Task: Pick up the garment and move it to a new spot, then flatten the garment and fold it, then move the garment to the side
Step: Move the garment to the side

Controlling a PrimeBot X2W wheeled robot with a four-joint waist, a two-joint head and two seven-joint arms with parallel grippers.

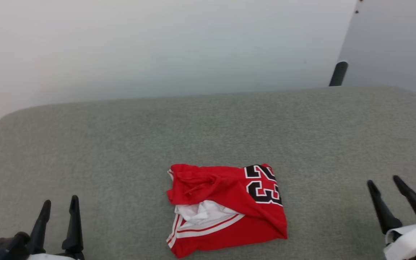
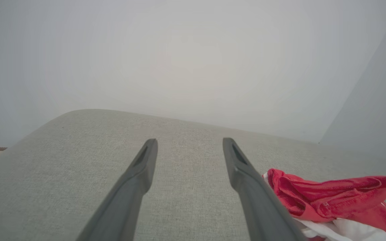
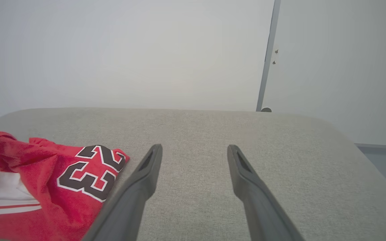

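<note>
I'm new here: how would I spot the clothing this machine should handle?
Find the wide grey fabric-covered surface in front of the pale wall. Near the middle of its front edge lies a roughly folded red cloth T-shirt. Its red stands out against the grey, with a black number 23 outlined in white and a white sleeve trimmed in red stripes.

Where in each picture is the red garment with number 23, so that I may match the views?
Head view: the garment at lower centre.
Left wrist view: the garment in the lower right corner.
Right wrist view: the garment in the lower left corner.
Shared landmark: the grey table top under it.
</note>
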